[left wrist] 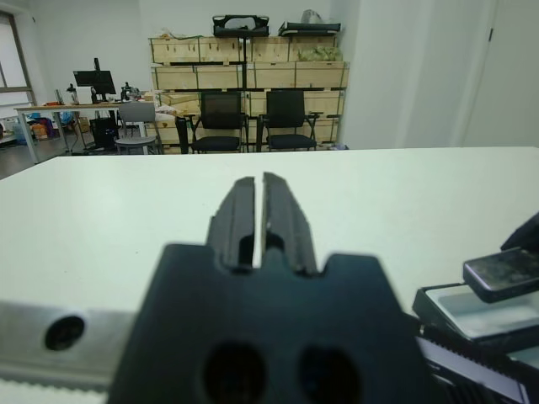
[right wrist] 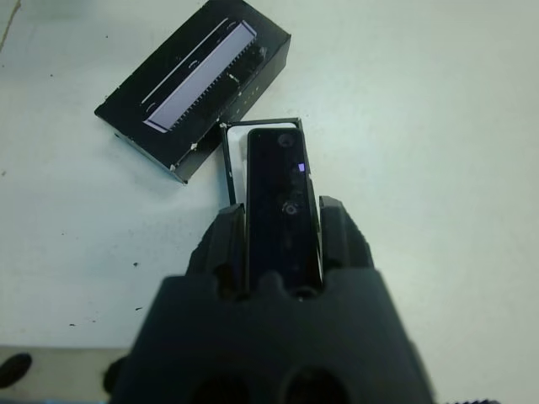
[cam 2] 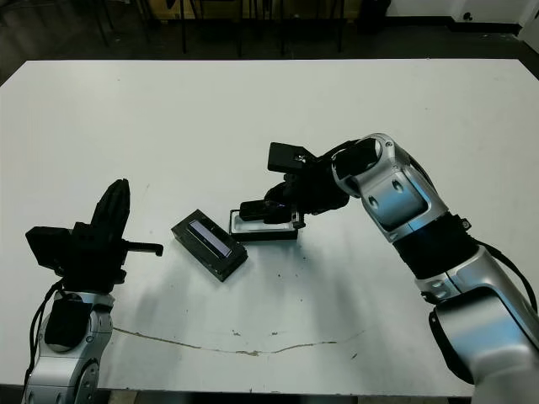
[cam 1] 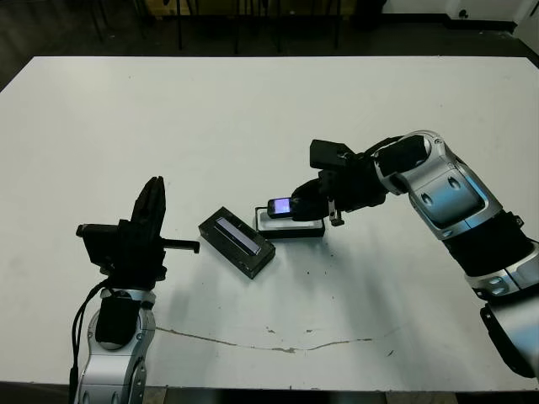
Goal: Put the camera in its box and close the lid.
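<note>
Storeroom-like office: stacked wooden crates (left wrist: 253, 63), office chairs (left wrist: 253, 118), monitor desk (left wrist: 93, 105).

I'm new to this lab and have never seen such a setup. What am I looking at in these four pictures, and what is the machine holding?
It is a humanoid robot with two arms at a white table. Two pictures come from cameras in its head, looking down; the other two come from cameras on each wrist, looking along the fingers.

The right gripper is shut on the camera, a small black slab, and holds it just over the box, a shallow white-lined tray. The lid, black with a silvery strip, lies on the table beside the box. The left gripper stands apart from them, fingers together and empty. The left wrist picture also shows chairs and crates beyond the table.
</note>
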Robot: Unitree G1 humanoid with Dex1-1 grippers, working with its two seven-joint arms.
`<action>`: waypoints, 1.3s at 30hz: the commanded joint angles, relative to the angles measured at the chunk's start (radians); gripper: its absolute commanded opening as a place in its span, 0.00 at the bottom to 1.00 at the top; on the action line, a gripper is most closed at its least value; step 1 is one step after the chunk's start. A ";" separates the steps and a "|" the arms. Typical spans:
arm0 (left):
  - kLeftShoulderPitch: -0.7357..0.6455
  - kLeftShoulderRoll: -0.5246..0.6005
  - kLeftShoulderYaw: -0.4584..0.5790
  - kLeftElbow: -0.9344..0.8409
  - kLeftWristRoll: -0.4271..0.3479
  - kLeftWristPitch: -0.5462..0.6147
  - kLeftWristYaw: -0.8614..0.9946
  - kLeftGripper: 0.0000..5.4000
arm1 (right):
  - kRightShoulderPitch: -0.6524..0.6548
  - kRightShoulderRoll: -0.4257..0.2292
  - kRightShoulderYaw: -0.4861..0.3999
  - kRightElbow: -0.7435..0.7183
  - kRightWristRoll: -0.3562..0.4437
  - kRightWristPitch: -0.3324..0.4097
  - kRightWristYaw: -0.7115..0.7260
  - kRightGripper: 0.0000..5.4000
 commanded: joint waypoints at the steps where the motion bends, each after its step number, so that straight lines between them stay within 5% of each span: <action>1: 0.024 0.002 0.000 0.007 0.004 0.016 0.004 0.00 | -0.019 0.004 0.014 0.027 -0.017 -0.009 -0.004 0.17; 18: 0.021 -0.001 -0.007 0.011 0.006 0.012 0.006 0.00 | -0.028 0.032 0.016 0.145 -0.069 -0.156 -0.009 0.17; 39: 0.022 0.001 -0.010 0.013 0.016 0.008 0.008 0.00 | -0.030 0.032 -0.003 0.094 -0.033 -0.097 0.029 0.17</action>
